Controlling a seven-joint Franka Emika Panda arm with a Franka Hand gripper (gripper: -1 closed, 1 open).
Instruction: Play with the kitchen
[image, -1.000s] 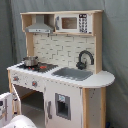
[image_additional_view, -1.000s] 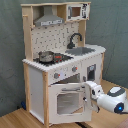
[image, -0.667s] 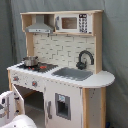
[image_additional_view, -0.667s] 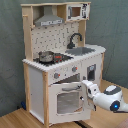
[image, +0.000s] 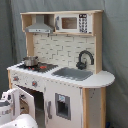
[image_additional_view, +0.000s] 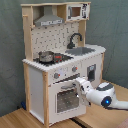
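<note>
Reaching in low, the arm has its gripper (image_additional_view: 80, 82) right up at the top edge of the oven door (image_additional_view: 66, 98) in the second exterior view, roughly where the handle would be. My guess is it's lined up like that to hook the door and swing it. The fingers are spread, not pinched.

The kitchen (image_additional_view: 60, 60) stands upright on the wooden floor (image_additional_view: 15, 120) in front of a grey curtain (image_additional_view: 10, 50), long axis straight up and down, range hood (image_additional_view: 48, 21) and microwave (image_additional_view: 76, 11) up top. Its front faces toward the second exterior view's right and a bit toward the camera, so the arm comes at it head on.

In the first exterior view the door (image: 24, 102) hangs ajar, and the arm's white body (image: 7, 107) sits low at the first exterior view's left. A small pot (image: 30, 61) rests on the stovetop (image: 39, 66), with the grey sink (image: 72, 73) and black faucet (image: 85, 59) beside it. Makes sense, since the counter stays out of the arm's way down there.
</note>
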